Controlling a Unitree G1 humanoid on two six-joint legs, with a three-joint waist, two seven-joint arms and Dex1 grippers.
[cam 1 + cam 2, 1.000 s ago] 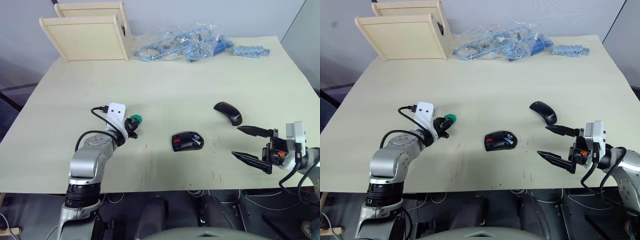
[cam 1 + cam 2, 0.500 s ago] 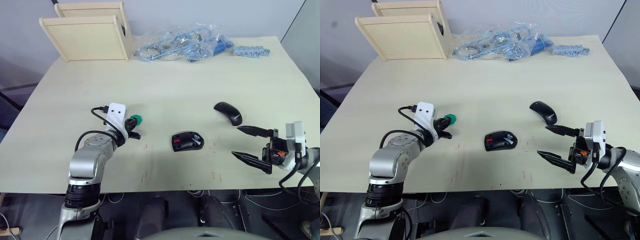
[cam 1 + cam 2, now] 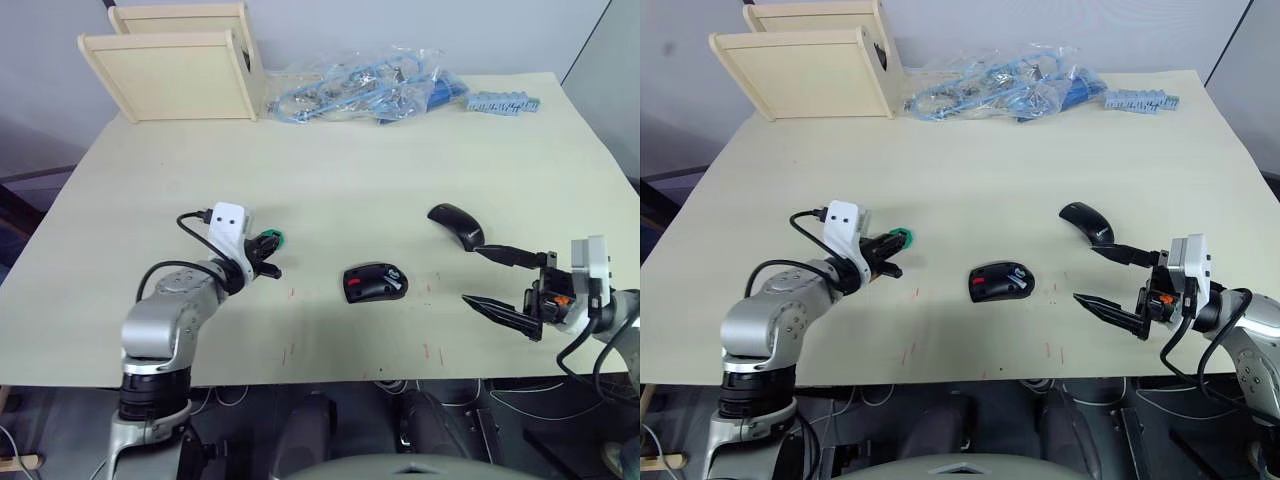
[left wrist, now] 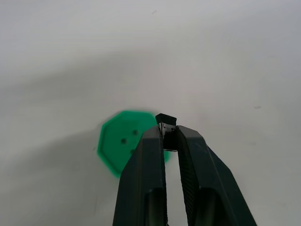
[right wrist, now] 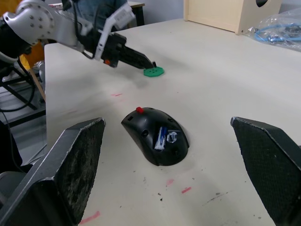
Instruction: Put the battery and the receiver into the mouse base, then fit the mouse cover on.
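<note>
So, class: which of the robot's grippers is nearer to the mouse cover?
Right. The right gripper sits just beside the mouse cover, while the left gripper is far across the table, beyond the mouse base.

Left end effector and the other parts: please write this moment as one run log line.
left end effector: shut on receiver, above green disc | right end effector: open | battery: in mouse base | mouse cover: off, on table
</note>
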